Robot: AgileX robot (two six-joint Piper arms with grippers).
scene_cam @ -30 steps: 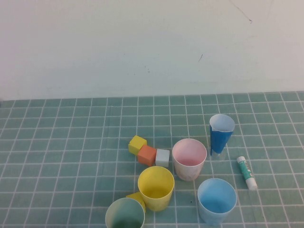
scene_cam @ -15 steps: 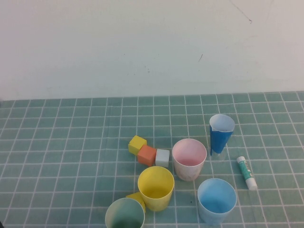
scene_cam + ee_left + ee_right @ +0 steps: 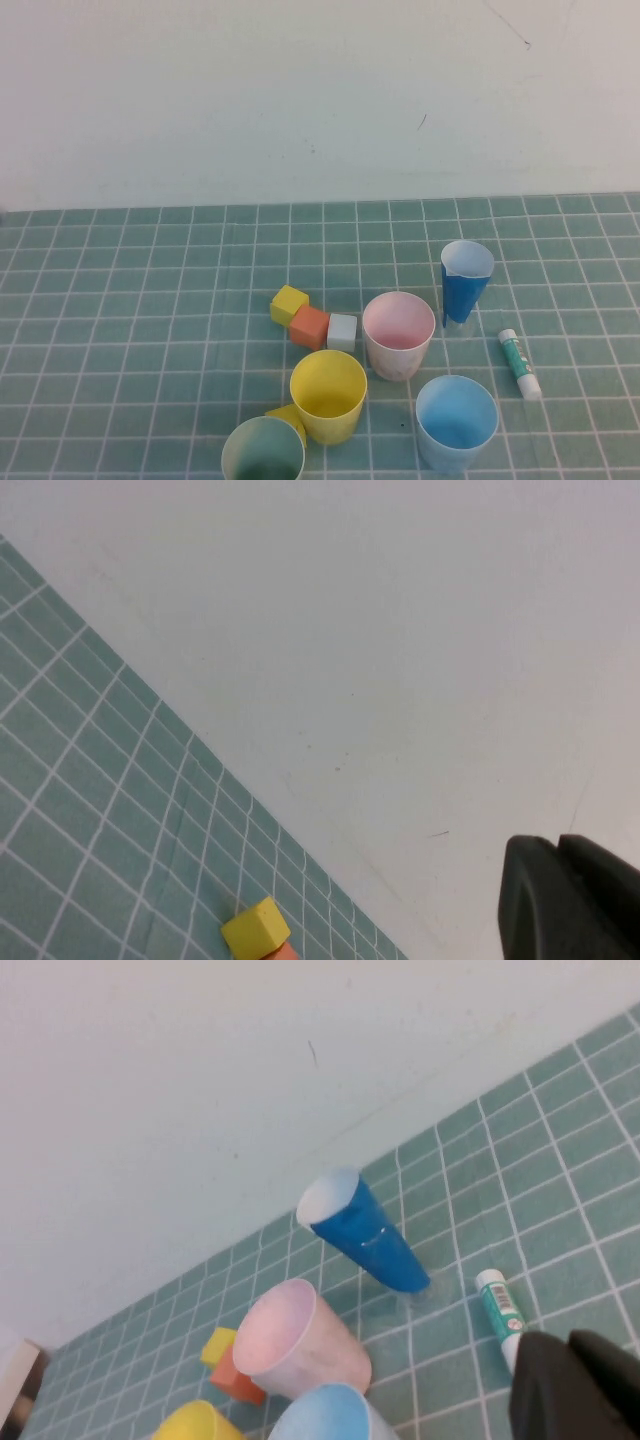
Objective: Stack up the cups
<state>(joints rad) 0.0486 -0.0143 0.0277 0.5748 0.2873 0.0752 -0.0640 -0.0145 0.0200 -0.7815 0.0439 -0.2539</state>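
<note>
Four wide cups stand apart, upright, near the table's front in the high view: pink (image 3: 398, 333), yellow (image 3: 328, 394), pale green (image 3: 263, 452) at the front edge, and light blue (image 3: 456, 420). None is inside another. The right wrist view shows the pink cup (image 3: 295, 1345), the light blue cup's rim (image 3: 320, 1415) and the yellow cup's rim (image 3: 195, 1422). My right gripper (image 3: 568, 1345) is shut and empty, above the table beside a glue stick. My left gripper (image 3: 558, 845) is shut and empty, facing the wall. Neither gripper shows in the high view.
A narrow dark blue cup (image 3: 466, 283) stands behind the pink cup to the right. A glue stick (image 3: 520, 364) lies right of the cups. Yellow (image 3: 289, 303), orange (image 3: 309, 326) and white (image 3: 342, 331) blocks sit left of the pink cup. Another yellow block (image 3: 287, 415) sits between the green and yellow cups.
</note>
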